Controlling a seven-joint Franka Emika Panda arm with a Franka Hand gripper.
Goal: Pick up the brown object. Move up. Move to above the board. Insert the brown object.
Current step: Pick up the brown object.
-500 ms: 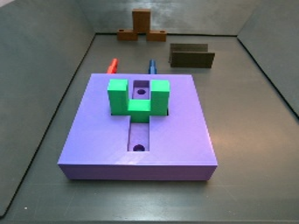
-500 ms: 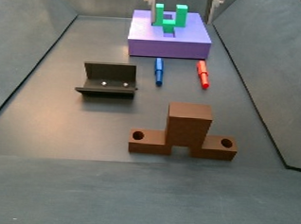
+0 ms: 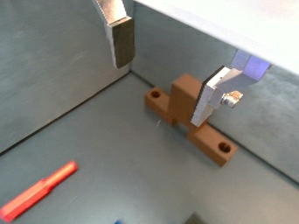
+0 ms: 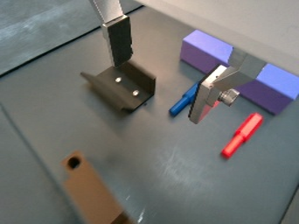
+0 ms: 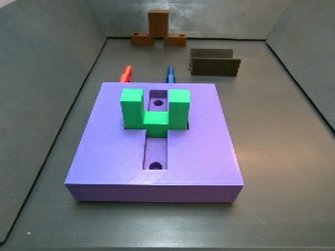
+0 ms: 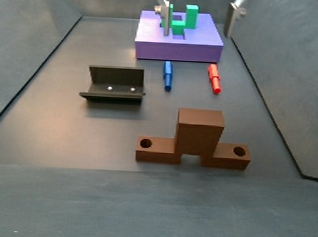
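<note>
The brown object [image 6: 196, 142] is an orange-brown T-shaped block and stands on the grey floor, far from the board; it also shows in a side view [image 5: 157, 32] and in both wrist views [image 3: 184, 114] [image 4: 87, 188]. The board [image 5: 157, 142] is a purple slab with a groove and a green U-shaped block [image 5: 156, 108] on top. My gripper [image 6: 200, 5] hangs high near the board, only its fingertips [image 6: 162, 5] showing. In both wrist views the gripper [image 3: 166, 68] [image 4: 163, 68] is open and empty, well above the floor and apart from the brown object.
The dark fixture [image 6: 114, 85] stands on the floor between the board and the brown object. A blue pen [image 6: 167, 74] and a red pen [image 6: 213, 77] lie beside the board's edge. Grey walls surround the floor.
The fingertips reach slightly further down into the top of the side view. The brown object, board, fixture and pens have not moved.
</note>
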